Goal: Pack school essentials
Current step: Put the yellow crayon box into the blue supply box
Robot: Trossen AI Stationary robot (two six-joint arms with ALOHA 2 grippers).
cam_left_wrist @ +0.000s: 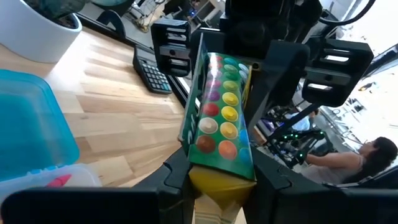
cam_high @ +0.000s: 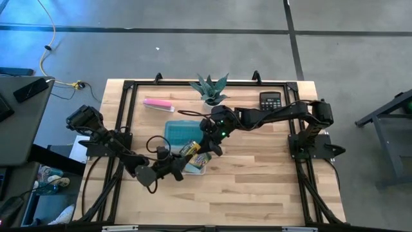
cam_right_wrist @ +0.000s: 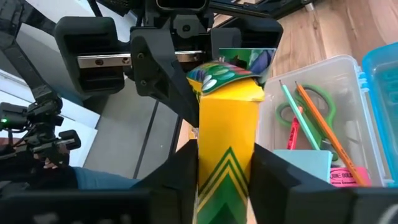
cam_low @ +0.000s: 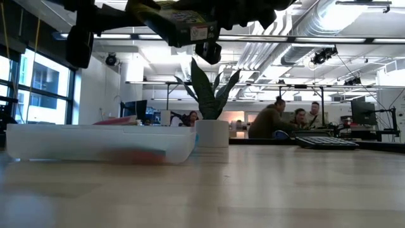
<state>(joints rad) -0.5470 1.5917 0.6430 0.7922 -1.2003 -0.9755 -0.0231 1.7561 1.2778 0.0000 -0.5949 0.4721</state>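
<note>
The yellow-green crayon box [cam_high: 192, 149] is lifted over the clear bin [cam_high: 197, 169] and also shows high up in the low view [cam_low: 190, 25]. My left gripper [cam_left_wrist: 221, 180] and my right gripper [cam_right_wrist: 227, 180] are each shut on one of its ends, facing each other. Lying in the bin are the green-handled scissors [cam_right_wrist: 314, 102], orange pencil [cam_right_wrist: 323, 134], teal pencil [cam_right_wrist: 292, 106], red pen [cam_right_wrist: 292, 134], blue sticky-note pad [cam_right_wrist: 305, 165] and pink eraser [cam_right_wrist: 345, 177]. My left gripper pinches the crayon box between its two fingers at the flap end [cam_left_wrist: 219, 163], coming from the table's left and near side, along the box's length. The box is clear of the table and bin. My right gripper pinches the green-chevroned yellow end [cam_right_wrist: 227, 158] of the crayon box between its two fingers, coming from the table's right and far side, along the box. The flap end [cam_right_wrist: 239, 68] points away from it, toward the other gripper.
A teal lid [cam_high: 179, 132] lies just beyond the bin. The long pink bar [cam_high: 158, 103], a potted plant [cam_high: 209, 90] and the black calculator [cam_high: 270, 100] stand along the far edge. Bare wood lies toward the near and right sides. People sit far behind the table.
</note>
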